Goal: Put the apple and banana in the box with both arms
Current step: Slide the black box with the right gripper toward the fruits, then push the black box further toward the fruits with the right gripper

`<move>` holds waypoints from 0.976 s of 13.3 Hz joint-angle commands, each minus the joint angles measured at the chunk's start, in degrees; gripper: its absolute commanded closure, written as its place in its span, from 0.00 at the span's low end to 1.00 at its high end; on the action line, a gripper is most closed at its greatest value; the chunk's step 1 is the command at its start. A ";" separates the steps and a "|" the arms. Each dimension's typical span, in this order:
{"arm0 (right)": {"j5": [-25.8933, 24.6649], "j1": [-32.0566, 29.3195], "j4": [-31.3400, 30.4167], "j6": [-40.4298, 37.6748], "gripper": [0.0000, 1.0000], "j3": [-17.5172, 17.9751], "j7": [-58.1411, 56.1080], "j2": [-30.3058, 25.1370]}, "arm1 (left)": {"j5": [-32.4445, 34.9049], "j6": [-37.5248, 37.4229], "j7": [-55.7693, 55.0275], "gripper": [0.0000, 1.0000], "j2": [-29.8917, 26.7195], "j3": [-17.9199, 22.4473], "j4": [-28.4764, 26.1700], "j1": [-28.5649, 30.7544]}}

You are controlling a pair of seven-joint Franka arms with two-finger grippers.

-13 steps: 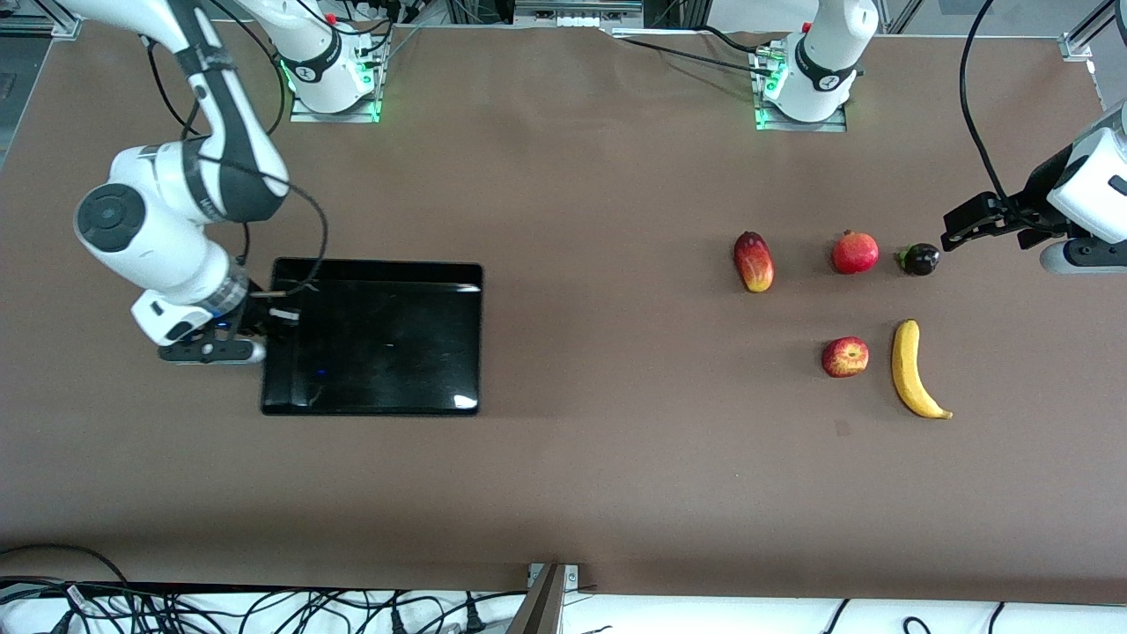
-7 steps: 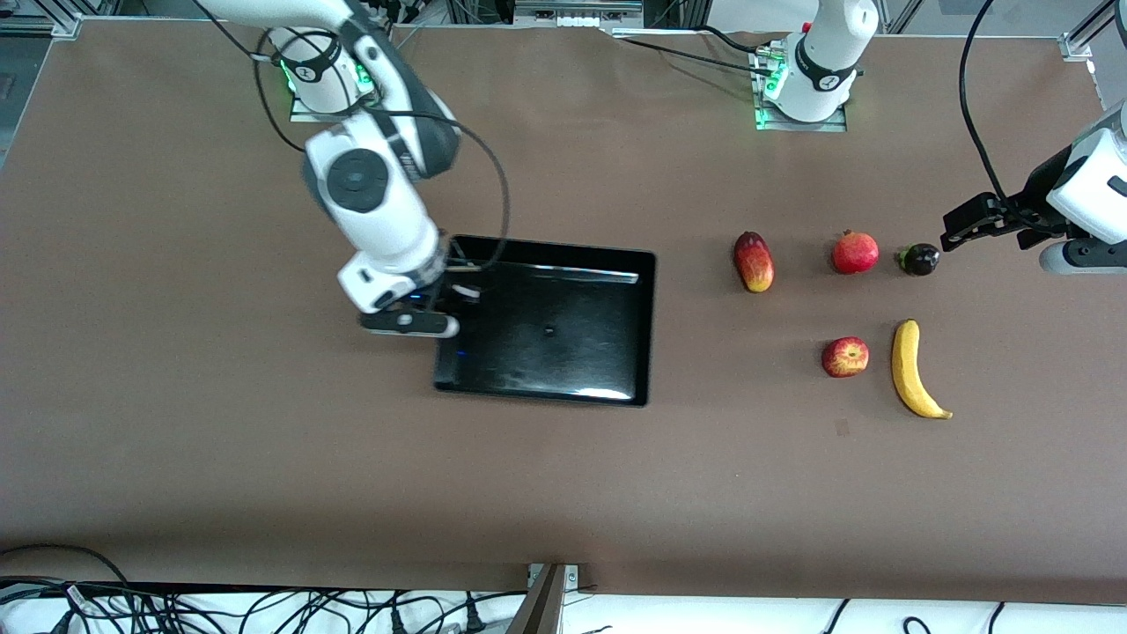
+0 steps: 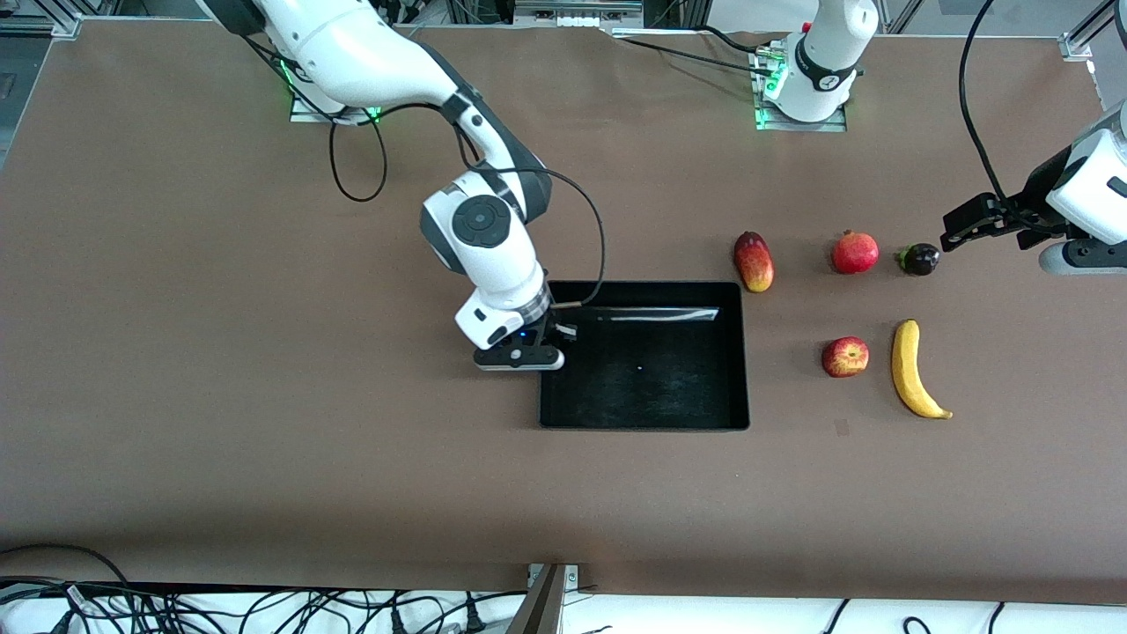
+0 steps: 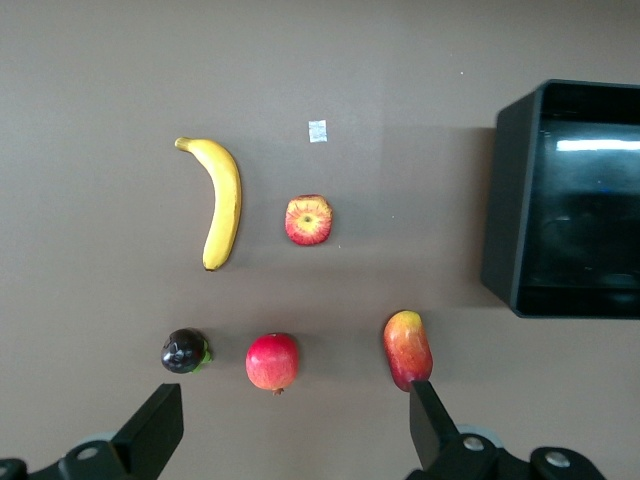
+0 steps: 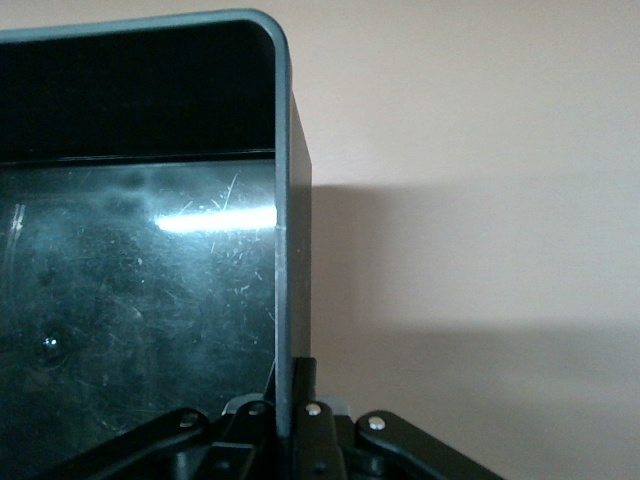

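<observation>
Glossy black plastic box (image 3: 647, 401), stiff and slick, I pinch by its wall in right gripper (image 3: 558, 339); left gripper (image 3: 955, 231) gapes empty

Right tool (image 3: 555, 339) clamped shut, left tool (image 3: 955, 231) spread, waiting

Left arm (image 3: 1087, 189) partly out of frame
</observation>
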 commanded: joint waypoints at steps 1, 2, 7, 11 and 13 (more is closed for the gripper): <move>-0.31 2.11 4.68 2.76 1.00 -1.43 1.64 4.19 | -2.07 -0.78 -0.09 0.00 0.00 0.20 0.45 0.17; -0.31 3.17 4.77 2.85 1.00 -2.47 1.64 4.81 | -2.07 -0.78 -0.09 0.00 -0.09 0.20 0.45 0.08; -0.22 4.14 4.77 2.94 1.00 -2.75 3.21 5.96 | -2.07 -0.78 -0.09 0.00 0.00 0.20 0.45 0.08; -0.22 4.23 4.86 2.85 1.00 -3.36 10.42 5.78 | -2.07 -0.78 -0.09 0.00 0.17 0.20 0.45 0.08; -0.31 4.50 4.77 2.68 1.00 -3.45 10.52 5.87 | -2.07 -0.78 -0.09 0.00 0.17 0.20 0.45 0.08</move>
